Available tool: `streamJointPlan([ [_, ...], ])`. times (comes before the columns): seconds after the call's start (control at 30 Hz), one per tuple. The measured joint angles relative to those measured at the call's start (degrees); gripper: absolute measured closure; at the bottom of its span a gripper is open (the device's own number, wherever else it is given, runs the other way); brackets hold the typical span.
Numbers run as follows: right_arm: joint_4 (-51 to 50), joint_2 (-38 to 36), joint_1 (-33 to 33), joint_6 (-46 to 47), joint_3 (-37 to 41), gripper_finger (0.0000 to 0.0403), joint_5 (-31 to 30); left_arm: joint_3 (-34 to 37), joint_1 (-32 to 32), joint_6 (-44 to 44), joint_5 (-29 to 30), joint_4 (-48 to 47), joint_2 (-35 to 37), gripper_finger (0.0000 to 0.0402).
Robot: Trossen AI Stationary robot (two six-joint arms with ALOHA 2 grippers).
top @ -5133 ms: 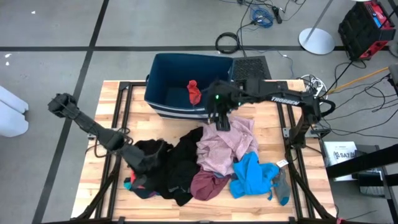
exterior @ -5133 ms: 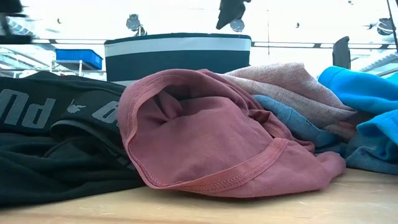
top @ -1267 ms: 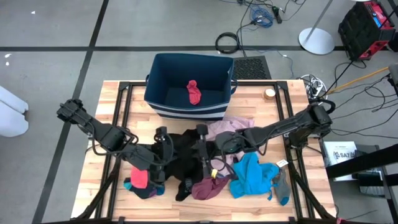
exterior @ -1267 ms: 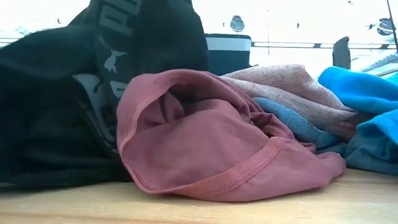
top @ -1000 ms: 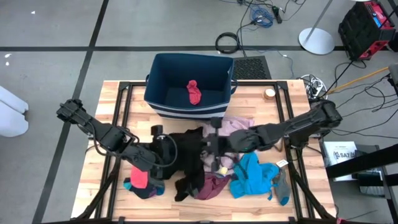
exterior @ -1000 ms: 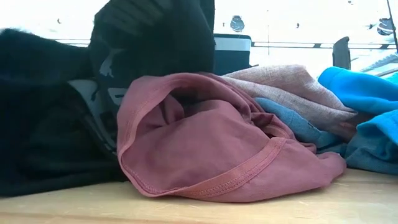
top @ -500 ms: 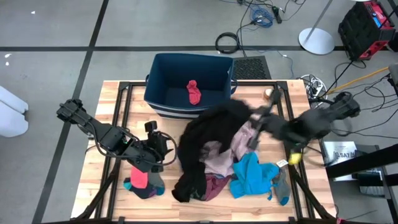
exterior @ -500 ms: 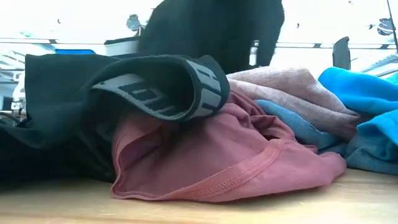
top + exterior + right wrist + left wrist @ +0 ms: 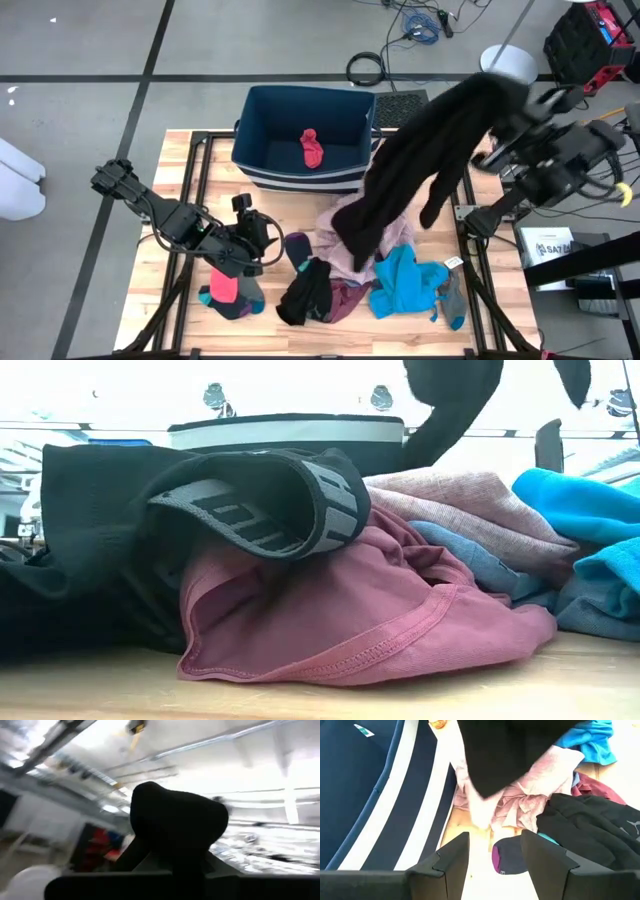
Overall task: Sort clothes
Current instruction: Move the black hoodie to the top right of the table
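Observation:
My right gripper (image 9: 508,100) is raised high over the table's far right corner, shut on a long black garment (image 9: 420,160). That garment slants down toward the pile. The pile holds a pale pink garment (image 9: 392,225), a bright blue one (image 9: 405,282), a maroon one (image 9: 330,610) and a black one with a grey band (image 9: 250,500). A dark sock (image 9: 507,856) lies on the wood beside it. Red and teal socks (image 9: 226,290) lie near the front left. My left gripper (image 9: 492,860) hovers open left of the pile, holding nothing. My right gripper pinches a bunched fold of the black garment (image 9: 175,820) between its two fingers, which point slanting upward. The garment hangs below and away from the gripper in a long drape. Its lower end (image 9: 440,420) is above the pink garment, clear of the pile in the low view.
A dark blue bin with white stripes (image 9: 250,110) stands at the table's far edge with a red sock (image 9: 311,148) inside. A small round thing (image 9: 439,724) lies on the wood by the bin. Bare wood (image 9: 215,190) shows at the left.
My right gripper has swung up and toward the table's far right corner, tipping upward, and has drawn the black garment out of the pile until it hangs in the air. The banded black garment has stayed, slumped onto the maroon one. The black cloth has left my left gripper.

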State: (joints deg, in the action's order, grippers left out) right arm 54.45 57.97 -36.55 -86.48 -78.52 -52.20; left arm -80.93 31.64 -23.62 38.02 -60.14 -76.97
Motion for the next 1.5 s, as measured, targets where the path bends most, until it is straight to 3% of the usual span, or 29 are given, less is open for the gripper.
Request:
streamJointPlan([
  [0.33, 14.4, -0.4, 4.0, -24.5, -2.9, 0.0403, 3.1, 0.0, -0.1, 0.3, 0.3, 0.0, 0.0, 0.0212],
  [0.5, 14.4, -0.7, 7.8, -23.9, -4.0, 0.0403, 0.9, 0.0, -0.1, 0.3, 1.9, 0.0, 0.0, 0.0212],
  [0.73, 12.1, -0.6, 16.7, -17.9, -3.2, 0.0403, -10.7, 0.0, -0.2, 1.9, 3.0, 0.0, 0.0, 0.0212],
  [0.87, 5.2, -1.1, 20.6, -8.9, -0.3, 0.0403, -12.5, 0.0, -0.2, 2.0, 4.5, 0.1, 0.0, 0.0212],
  [1.0, -3.5, -0.8, 29.6, 1.4, 4.2, 0.0403, -15.1, 0.0, -0.2, 2.0, 4.5, 0.2, 0.0, 0.0212],
  [1.17, -24.6, -2.9, 40.9, 25.2, 10.0, 0.0402, -17.3, 0.0, 0.0, 1.9, 4.4, 1.1, 0.0, 0.0212],
  [1.3, -48.0, -4.3, 49.5, 48.0, 11.3, 0.0402, -12.5, 0.0, 0.3, 1.9, 4.4, 1.1, 0.0, 0.0212],
  [1.5, -71.7, -3.7, 65.9, 75.7, 11.3, 0.0402, 3.7, 0.0, 0.2, 1.9, 4.0, 1.1, 0.0, 0.0212],
])
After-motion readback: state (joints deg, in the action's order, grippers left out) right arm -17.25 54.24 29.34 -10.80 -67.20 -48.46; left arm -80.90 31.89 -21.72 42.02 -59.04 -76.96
